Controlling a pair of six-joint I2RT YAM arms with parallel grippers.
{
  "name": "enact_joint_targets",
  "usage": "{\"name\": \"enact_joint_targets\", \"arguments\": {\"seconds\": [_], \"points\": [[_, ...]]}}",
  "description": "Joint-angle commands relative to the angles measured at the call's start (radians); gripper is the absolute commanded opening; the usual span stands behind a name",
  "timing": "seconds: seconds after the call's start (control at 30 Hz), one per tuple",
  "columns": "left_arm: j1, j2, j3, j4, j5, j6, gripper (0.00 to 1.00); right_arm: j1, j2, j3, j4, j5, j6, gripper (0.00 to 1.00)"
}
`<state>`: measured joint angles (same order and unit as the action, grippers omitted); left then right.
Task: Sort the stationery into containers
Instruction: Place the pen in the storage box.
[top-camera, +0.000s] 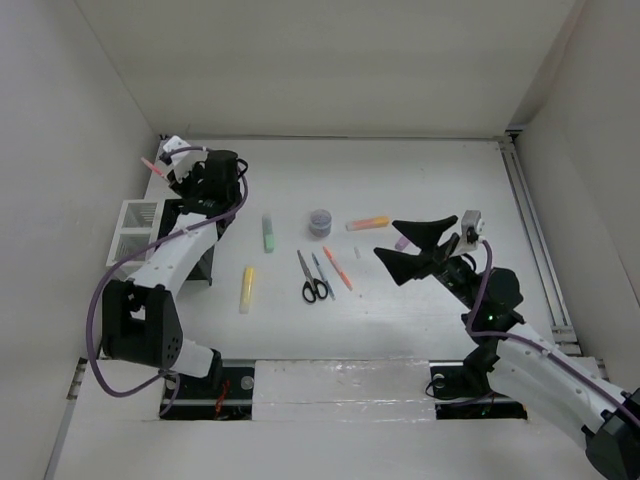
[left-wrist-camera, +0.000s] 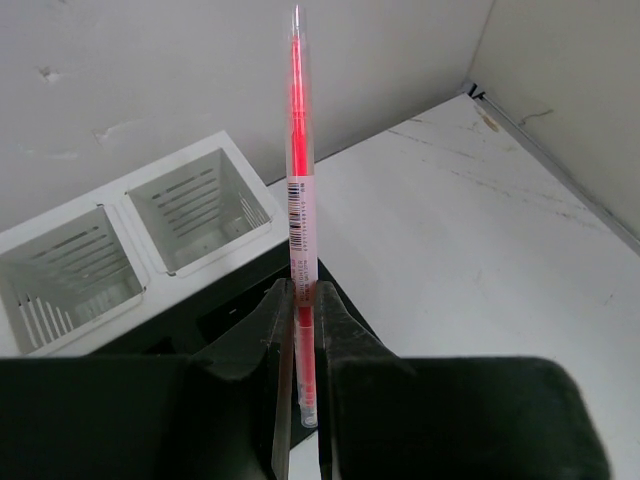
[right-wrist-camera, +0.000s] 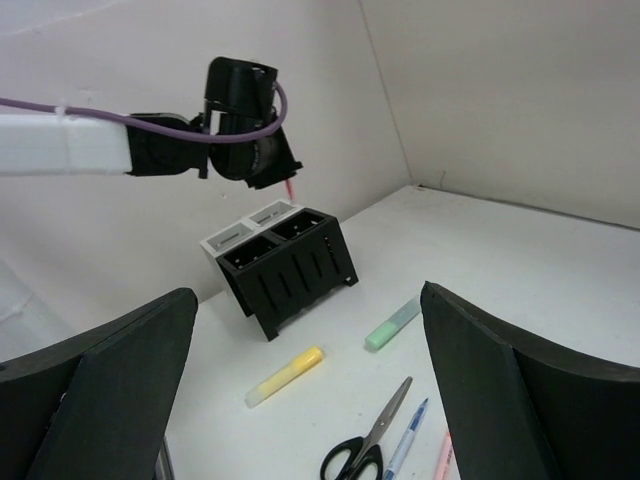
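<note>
Left claw (left-wrist-camera: 303, 335): shut narrow on a red pen (left-wrist-camera: 298, 150), which is gripped near one end, with most of its length standing clear beyond the fingers. Seen from the right wrist, this claw is raised above the two boxes at the left side of the table (top-camera: 420, 170).

Right claw (top-camera: 388, 240): spread wide, with nothing held between its fingers. It is held above the table, right of centre.

White box (left-wrist-camera: 130, 195): two compartments with slatted walls, placed against the left wall.

Black box (right-wrist-camera: 290, 265): slatted sides, set directly against the white box on the side nearer the table's middle.

Items lying loose on the table, listed from left to right in the top view:
- yellow highlighter (top-camera: 246, 288), near the black box
- green highlighter (top-camera: 268, 232), farther back than the yellow one
- scissors (top-camera: 312, 280), black-handled, blades closed
- blue pen (top-camera: 321, 270), just beside the scissors
- orange pen (top-camera: 338, 267), just right of the blue pen
- round greyish piece (top-camera: 321, 221), behind the scissors
- orange highlighter (top-camera: 368, 223), right of the round piece
- purple highlighter (top-camera: 402, 242), partly hidden under the right claw
</note>
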<state>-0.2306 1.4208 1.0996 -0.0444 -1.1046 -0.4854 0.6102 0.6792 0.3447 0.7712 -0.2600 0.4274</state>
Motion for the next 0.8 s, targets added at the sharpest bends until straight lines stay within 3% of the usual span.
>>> {"name": "enact_joint_targets", "arguments": {"seconds": [0.0,0.33,0.77], "points": [[0.031,0.046,-0.023,0.095,-0.012,0.041,0.00,-0.010,-0.023,-0.016,0.068,-0.041,0.008,1.00],[0.056,0.130,-0.052,0.173,-0.001,0.119,0.00,-0.029,-0.032,-0.016,0.059,-0.071,0.008,1.00],[0.047,0.175,-0.084,0.136,-0.003,0.084,0.00,-0.038,-0.073,-0.016,0.059,-0.081,0.008,1.00]]}}
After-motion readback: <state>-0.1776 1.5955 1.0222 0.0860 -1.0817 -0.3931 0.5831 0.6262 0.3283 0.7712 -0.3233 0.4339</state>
